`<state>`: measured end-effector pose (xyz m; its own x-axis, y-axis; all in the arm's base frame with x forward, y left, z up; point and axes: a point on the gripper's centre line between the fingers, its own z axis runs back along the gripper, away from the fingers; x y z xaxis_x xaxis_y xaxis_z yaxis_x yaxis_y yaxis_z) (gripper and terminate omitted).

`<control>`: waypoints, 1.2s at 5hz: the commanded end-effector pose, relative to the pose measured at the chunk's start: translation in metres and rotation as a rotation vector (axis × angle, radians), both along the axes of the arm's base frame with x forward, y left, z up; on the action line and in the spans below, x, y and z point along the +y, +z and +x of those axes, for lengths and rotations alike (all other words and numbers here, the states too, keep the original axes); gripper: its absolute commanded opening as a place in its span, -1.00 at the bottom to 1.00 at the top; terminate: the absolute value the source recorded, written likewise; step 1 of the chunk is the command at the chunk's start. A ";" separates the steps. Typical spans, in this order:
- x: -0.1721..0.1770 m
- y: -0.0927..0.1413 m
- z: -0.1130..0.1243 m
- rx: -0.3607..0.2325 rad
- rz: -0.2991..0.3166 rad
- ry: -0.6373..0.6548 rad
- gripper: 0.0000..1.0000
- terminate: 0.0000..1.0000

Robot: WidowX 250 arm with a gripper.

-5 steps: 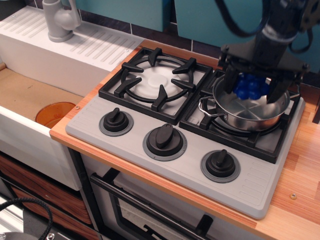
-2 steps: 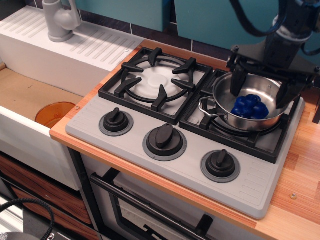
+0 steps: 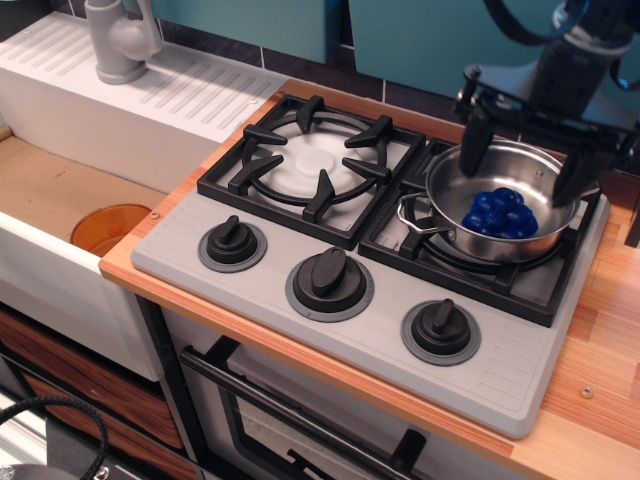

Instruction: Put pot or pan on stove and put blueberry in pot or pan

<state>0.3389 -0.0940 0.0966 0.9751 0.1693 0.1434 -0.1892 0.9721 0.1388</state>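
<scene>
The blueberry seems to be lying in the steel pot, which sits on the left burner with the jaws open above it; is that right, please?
Not quite: the pot sits on the right burner of the stove, as the observation.image view shows. The blueberry does lie inside it, and the gripper is above it, jaws open.

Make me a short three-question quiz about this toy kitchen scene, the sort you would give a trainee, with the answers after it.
1. True or false: the blueberry lies inside the pot.
2. Which burner of the stove does the pot stand on? A) the one nearer the sink B) the one farther from the sink C) neither, it stands on the wooden counter
3. Fill in: the tool above the pot is ____, holding nothing.

Key
1. True: the blue cluster rests on the pot's floor.
2. B: the burner nearer the sink is bare.
3. Open: its two dark fingers stand wide apart over the rim, clear of the berry.
</scene>
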 end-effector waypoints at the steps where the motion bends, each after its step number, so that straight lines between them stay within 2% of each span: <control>1: 0.017 0.020 0.020 -0.106 -0.041 -0.020 1.00 -1.00; 2: 0.008 0.019 0.018 -0.095 -0.047 0.006 1.00 -1.00; 4: -0.015 0.008 -0.020 -0.113 -0.056 0.030 1.00 -1.00; 6: -0.023 -0.003 -0.051 -0.131 -0.057 0.027 1.00 -1.00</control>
